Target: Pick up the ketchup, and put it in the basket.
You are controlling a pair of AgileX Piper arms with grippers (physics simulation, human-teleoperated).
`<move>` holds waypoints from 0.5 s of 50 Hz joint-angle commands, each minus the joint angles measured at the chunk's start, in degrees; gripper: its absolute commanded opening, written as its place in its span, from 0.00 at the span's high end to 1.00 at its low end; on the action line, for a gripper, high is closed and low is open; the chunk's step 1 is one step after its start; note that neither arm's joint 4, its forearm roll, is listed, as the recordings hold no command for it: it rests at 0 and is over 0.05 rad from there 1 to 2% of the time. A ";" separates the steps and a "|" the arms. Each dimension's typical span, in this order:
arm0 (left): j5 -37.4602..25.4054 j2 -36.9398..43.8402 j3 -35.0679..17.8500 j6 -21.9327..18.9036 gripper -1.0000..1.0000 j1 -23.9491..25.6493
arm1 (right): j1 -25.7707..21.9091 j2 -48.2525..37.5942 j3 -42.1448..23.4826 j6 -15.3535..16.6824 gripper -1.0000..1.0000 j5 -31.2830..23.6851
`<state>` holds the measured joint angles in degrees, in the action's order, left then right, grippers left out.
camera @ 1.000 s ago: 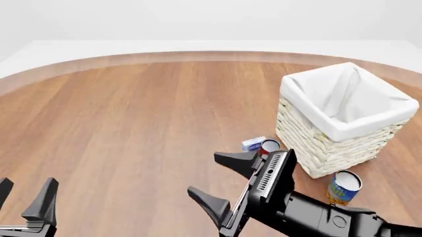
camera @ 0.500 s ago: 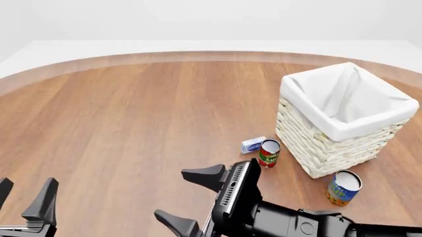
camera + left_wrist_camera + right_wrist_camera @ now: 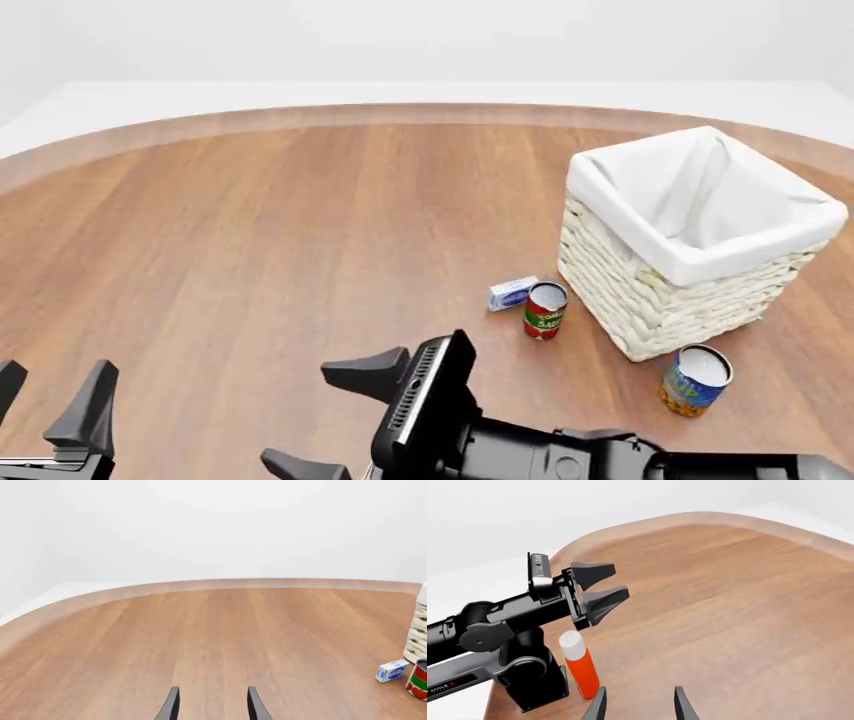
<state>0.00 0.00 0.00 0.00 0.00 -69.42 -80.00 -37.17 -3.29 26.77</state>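
Note:
The ketchup [image 3: 579, 666], a red bottle with a white cap, shows only in the right wrist view. It stands upright near the table's edge, beside the left arm's base. My right gripper [image 3: 639, 707] is open and points toward the bottle, a short way off; in the front view the right gripper [image 3: 300, 415] sits low at the centre. My left gripper [image 3: 56, 385] is open and empty at the bottom left, and the left gripper [image 3: 617, 581] is out past the bottle. The wicker basket [image 3: 694, 235] with its white liner stands at the right.
A red-and-green can [image 3: 545, 310] and a small blue-white box [image 3: 513, 292] sit by the basket's near left corner. A blue-and-yellow can [image 3: 694, 380] stands in front of the basket. The left wrist view catches the box [image 3: 391, 670] and the can [image 3: 419, 680].
My right arm has swung left across the front view, away from the cans and basket, staying open. The left arm has not moved.

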 commanded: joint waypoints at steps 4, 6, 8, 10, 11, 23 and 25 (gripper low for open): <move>0.00 0.00 0.00 0.00 0.00 0.00 | -3.12 -3.79 -2.71 -2.68 0.00 -0.19; 0.00 0.00 0.00 0.00 0.00 0.00 | -3.32 -4.35 -3.12 -2.70 0.00 -0.22; 0.00 0.00 0.00 0.00 0.00 0.00 | -3.83 -4.62 -3.41 -2.94 0.00 -0.25; 0.00 0.00 0.00 0.00 0.00 0.00 | -4.13 -4.76 -3.72 -3.14 0.00 -0.21; 0.00 0.00 0.00 0.00 0.00 0.00 | -4.19 -5.01 -3.93 -3.18 0.00 -0.19; 0.00 0.00 0.00 0.00 0.00 0.00 | -4.91 -6.23 -5.72 -4.15 0.00 0.01; 0.00 0.00 0.00 0.00 0.00 0.00 | -5.63 -6.86 -6.04 -4.56 0.00 -0.17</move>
<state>0.00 0.00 0.00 0.00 0.00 -73.53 -85.16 -41.70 -6.66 26.65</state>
